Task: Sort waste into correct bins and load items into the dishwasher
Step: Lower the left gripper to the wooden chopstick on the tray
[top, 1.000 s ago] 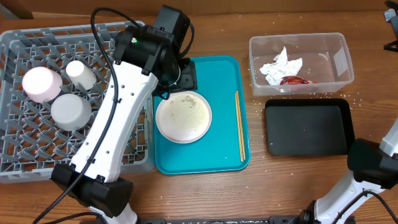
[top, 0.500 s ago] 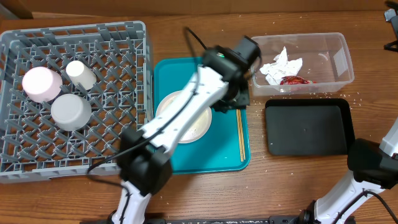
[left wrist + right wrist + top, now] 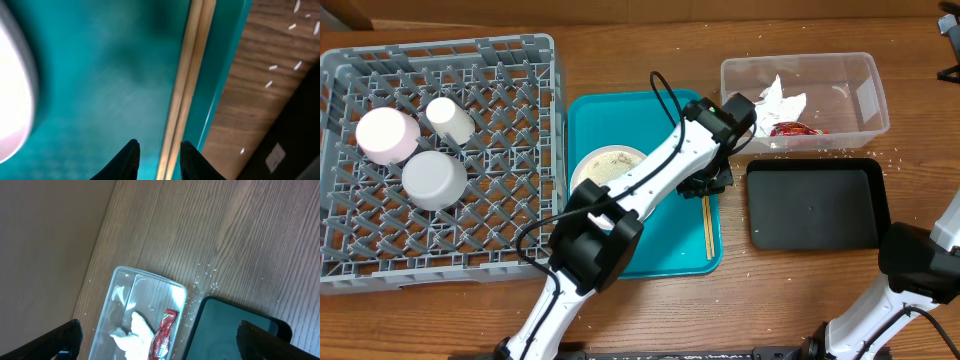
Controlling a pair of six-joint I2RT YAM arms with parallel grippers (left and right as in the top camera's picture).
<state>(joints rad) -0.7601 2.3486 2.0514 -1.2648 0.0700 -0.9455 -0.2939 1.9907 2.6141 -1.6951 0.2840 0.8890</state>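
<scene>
Brown wood-grain table (image 3: 650,60), evenly lit, plain beige surface (image 3: 45,240) beyond its edge

Our left arm (image 3: 655,175) reaches from the near edge diagonally away and towards our right. Its white links are nearly stretched out, and a black cable (image 3: 665,95) loops above the forearm. The wrist bends over, so the left gripper (image 3: 159,162) points straight down. Its two dark fingers (image 3: 127,160) stand a narrow gap apart, not pressed together. Our right arm (image 3: 910,265) sits folded at the near right corner, with black joints, white links and part of its gripper showing from overhead. The right gripper (image 3: 162,337) is held high and looks down, its fingers (image 3: 62,340) spread wide.
</scene>
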